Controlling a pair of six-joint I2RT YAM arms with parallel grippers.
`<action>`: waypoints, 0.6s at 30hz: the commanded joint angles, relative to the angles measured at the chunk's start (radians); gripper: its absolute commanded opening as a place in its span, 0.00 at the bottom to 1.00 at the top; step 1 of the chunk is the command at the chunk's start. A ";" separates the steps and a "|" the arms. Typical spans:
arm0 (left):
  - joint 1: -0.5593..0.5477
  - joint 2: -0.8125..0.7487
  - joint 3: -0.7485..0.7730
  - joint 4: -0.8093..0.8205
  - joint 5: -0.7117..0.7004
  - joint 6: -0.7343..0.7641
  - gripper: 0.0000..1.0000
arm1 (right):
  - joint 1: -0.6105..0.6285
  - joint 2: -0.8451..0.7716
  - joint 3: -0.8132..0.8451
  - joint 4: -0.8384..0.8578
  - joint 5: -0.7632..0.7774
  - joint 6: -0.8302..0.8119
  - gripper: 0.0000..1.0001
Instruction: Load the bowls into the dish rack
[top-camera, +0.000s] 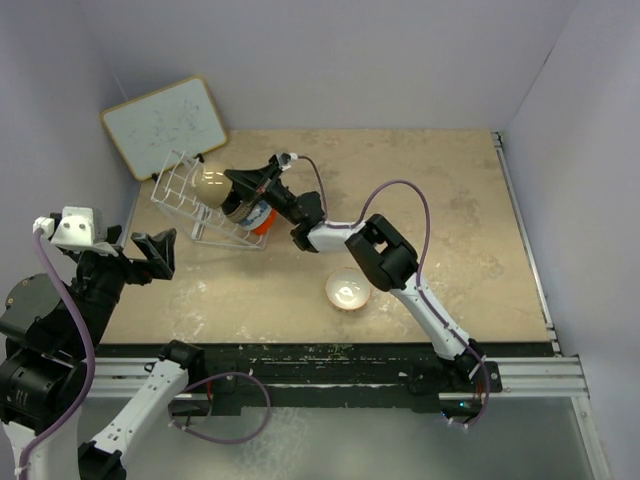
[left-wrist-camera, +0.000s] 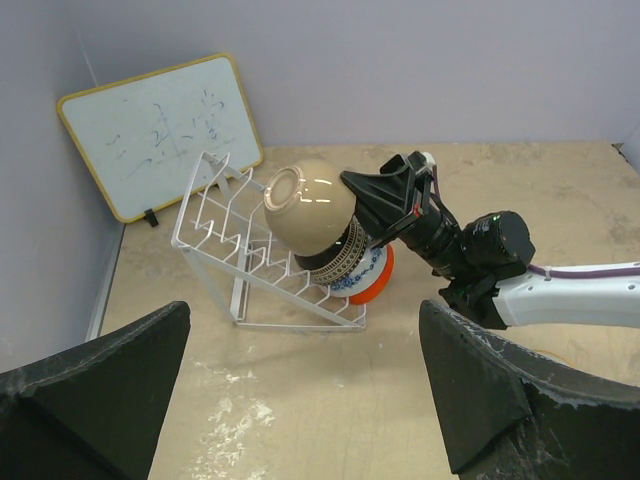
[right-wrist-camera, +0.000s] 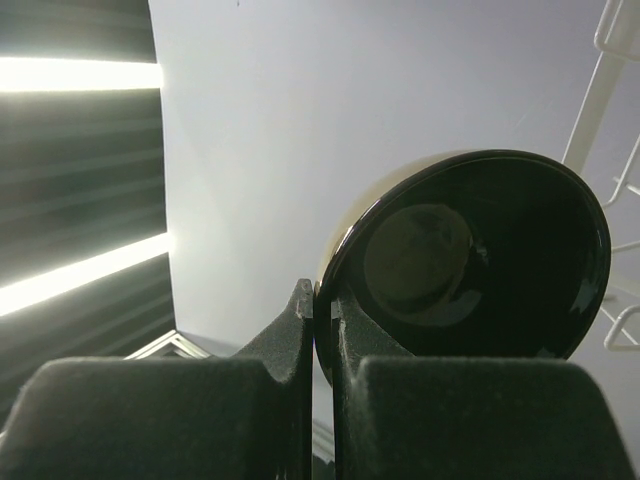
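The dish rack (top-camera: 178, 187) stands tilted at the back left, also in the left wrist view (left-wrist-camera: 214, 217). In it lean a black bowl with a patterned band (left-wrist-camera: 343, 263), a blue-and-white bowl (left-wrist-camera: 364, 281) and an orange-red bowl (left-wrist-camera: 381, 287). My right gripper (top-camera: 240, 185) is shut on the rim of the tan bowl (left-wrist-camera: 310, 207), held on edge over the rack above the others. In the right wrist view the fingers pinch its rim (right-wrist-camera: 322, 300) and its dark inside (right-wrist-camera: 470, 260) faces the camera. A white bowl (top-camera: 346, 291) sits on the table. My left gripper (left-wrist-camera: 305, 340) is open and empty, near the rack's front.
A wood-framed whiteboard (top-camera: 165, 125) leans on the back left wall behind the rack, also in the left wrist view (left-wrist-camera: 160, 130). The right arm (top-camera: 390, 255) stretches across the middle of the table. White dust marks the table (left-wrist-camera: 235, 410) in front of the rack.
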 joint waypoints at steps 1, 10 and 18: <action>-0.004 -0.004 -0.001 0.029 -0.016 0.014 0.99 | -0.002 -0.050 -0.015 0.230 0.046 0.033 0.00; -0.004 0.002 -0.006 0.036 -0.013 0.014 0.99 | -0.005 -0.040 -0.023 0.208 -0.004 0.022 0.00; -0.004 -0.005 -0.019 0.033 -0.020 0.016 0.99 | -0.032 -0.039 -0.033 0.183 -0.016 -0.013 0.00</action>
